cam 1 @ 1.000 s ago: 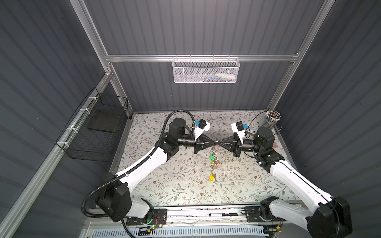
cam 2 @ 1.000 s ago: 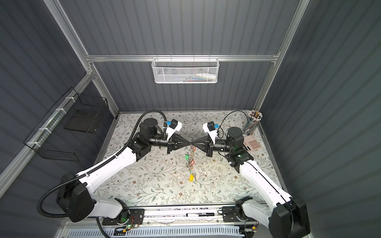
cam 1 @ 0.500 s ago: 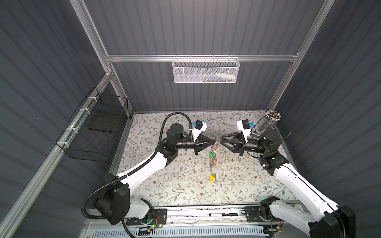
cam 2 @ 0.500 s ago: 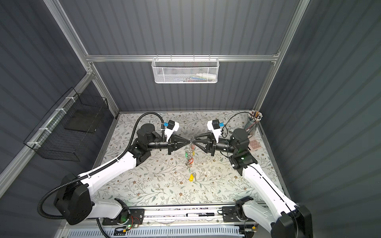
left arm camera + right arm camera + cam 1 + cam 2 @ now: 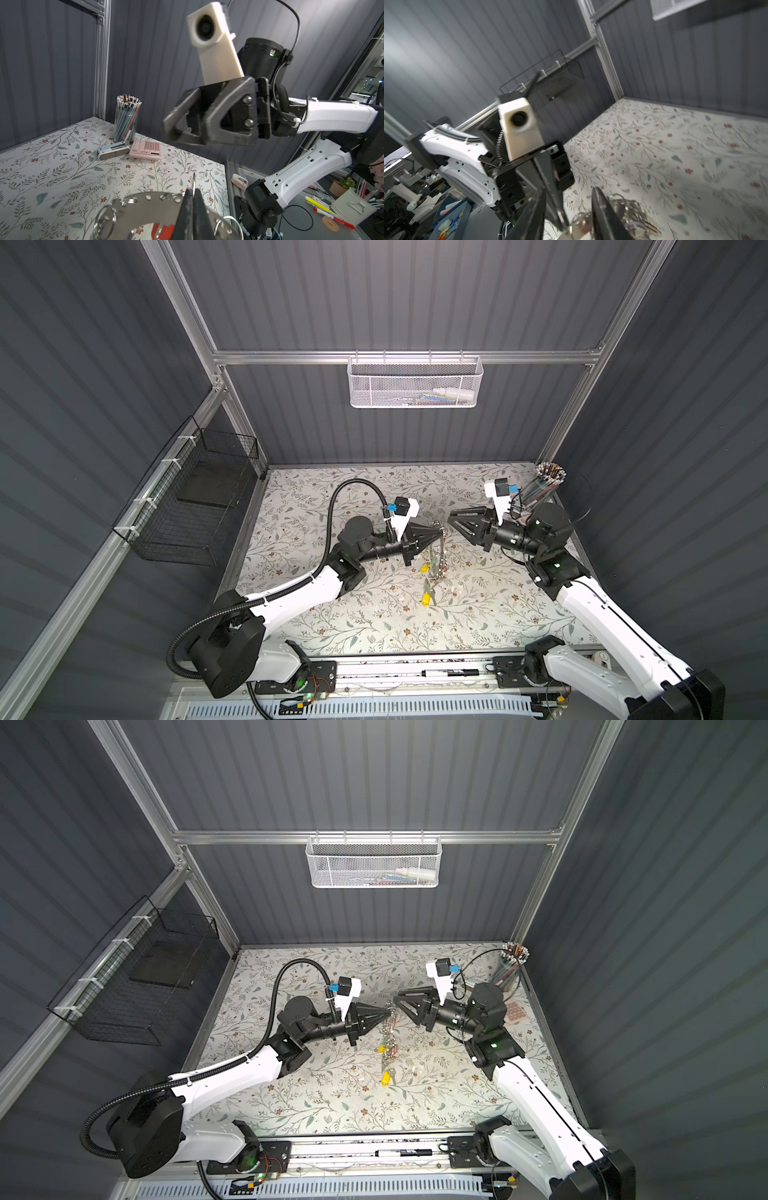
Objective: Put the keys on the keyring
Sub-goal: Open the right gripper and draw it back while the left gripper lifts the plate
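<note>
The keyring (image 5: 149, 205), a flat grey hoop with small split rings, hangs in mid-air over the middle of the table. My left gripper (image 5: 192, 193) is shut on its rim, where a split ring stands up between the fingertips. In both top views the keyring (image 5: 437, 549) (image 5: 388, 1029) dangles below the left gripper (image 5: 440, 533) (image 5: 390, 1013), with tagged keys (image 5: 432, 566) hanging from it. A red tag (image 5: 164, 229) shows through the hoop. One yellow-tagged key (image 5: 426, 598) (image 5: 386, 1078) lies on the table below. My right gripper (image 5: 452, 519) (image 5: 397, 999) (image 5: 569, 189) is open and empty, just right of the keyring.
A pencil cup (image 5: 544, 485) stands in the far right corner, with a pink calculator (image 5: 145, 148) and a white device (image 5: 112, 150) beside it. A white mesh basket (image 5: 415, 383) hangs on the back wall. A black wire basket (image 5: 195, 506) hangs on the left wall.
The right gripper was shut tip to tip with the left at the keyring; it has opened and drawn back to the right. The left still holds the keyring.
</note>
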